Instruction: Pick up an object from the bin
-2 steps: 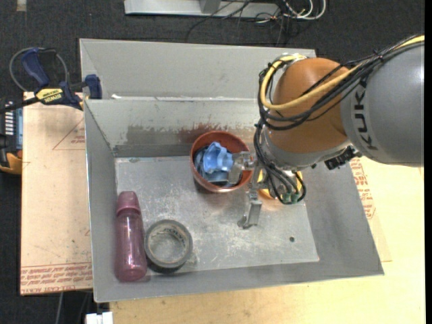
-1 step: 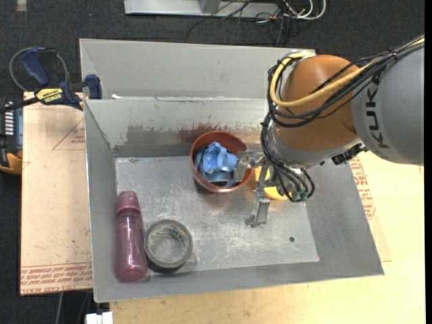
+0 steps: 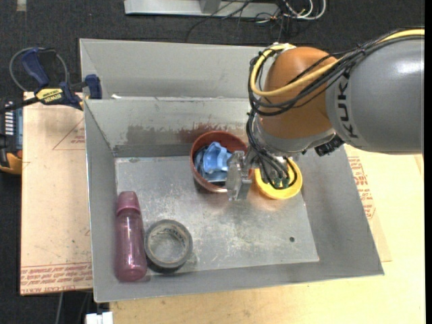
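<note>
My gripper (image 3: 237, 179) hangs over the back middle of the bin, its grey fingers at the right rim of a brown bowl (image 3: 201, 179). A crumpled blue thing (image 3: 213, 159) lies inside that bowl. Just right of the fingers, partly under the arm, sits a yellow ring-shaped thing (image 3: 278, 189) with a dark centre. I cannot make out whether anything is between the fingers.
A pink bottle (image 3: 127, 235) lies along the bin's front left. A grey roll of tape (image 3: 167, 245) lies flat beside it. The arm's orange cover and cables hang over the bin's back right.
</note>
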